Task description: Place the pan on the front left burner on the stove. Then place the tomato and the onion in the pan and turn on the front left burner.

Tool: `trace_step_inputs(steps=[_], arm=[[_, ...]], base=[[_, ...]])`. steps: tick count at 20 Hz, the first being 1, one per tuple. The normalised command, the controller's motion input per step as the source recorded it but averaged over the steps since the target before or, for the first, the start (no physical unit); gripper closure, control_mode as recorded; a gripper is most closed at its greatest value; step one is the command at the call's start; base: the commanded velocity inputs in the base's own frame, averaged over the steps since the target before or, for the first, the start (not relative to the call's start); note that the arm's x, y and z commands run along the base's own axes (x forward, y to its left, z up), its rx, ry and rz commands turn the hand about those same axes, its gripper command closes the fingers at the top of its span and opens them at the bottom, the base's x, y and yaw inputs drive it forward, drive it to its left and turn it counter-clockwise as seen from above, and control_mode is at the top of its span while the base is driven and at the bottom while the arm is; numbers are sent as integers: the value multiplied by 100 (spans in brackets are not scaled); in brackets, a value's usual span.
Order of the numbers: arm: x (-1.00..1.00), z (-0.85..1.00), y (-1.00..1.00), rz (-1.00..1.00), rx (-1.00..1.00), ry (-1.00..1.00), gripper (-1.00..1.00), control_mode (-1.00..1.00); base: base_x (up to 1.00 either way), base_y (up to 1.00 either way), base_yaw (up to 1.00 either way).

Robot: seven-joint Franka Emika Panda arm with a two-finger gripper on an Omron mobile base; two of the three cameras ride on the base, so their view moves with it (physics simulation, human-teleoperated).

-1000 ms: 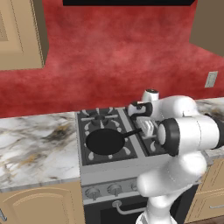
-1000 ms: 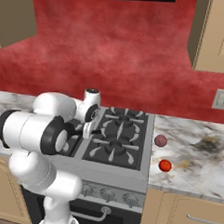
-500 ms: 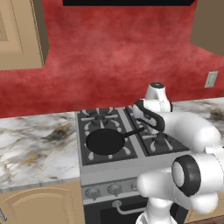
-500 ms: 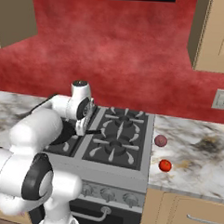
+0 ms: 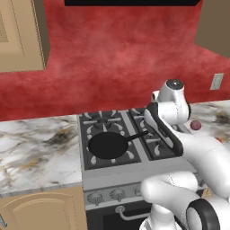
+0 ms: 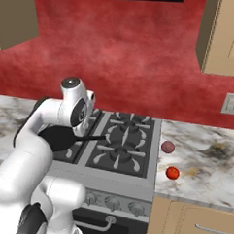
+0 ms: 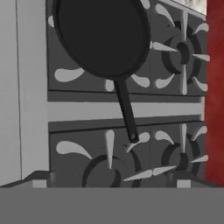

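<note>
Gripper [image 7: 109,177] open, above stove [image 7: 122,109], empty.

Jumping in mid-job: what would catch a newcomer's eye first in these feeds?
The black pan sits on the front left burner of the stove, its long handle angling toward the right-hand burners. The white arm rises over the stove's middle, and its hand view looks down on the pan. On the marble counter to the stove's right lie the pink-mauve onion and, nearer the front edge, the bright red tomato.
</note>
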Motion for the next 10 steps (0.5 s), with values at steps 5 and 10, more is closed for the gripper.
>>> trace_step_inputs(steps=[5, 10], arm=[[-28, 40, -24, -28, 0, -19, -100, -100], [-31, 26, -38, -26, 3, -17, -100, -100]], base=[[0, 0, 0], [0, 0, 0]])
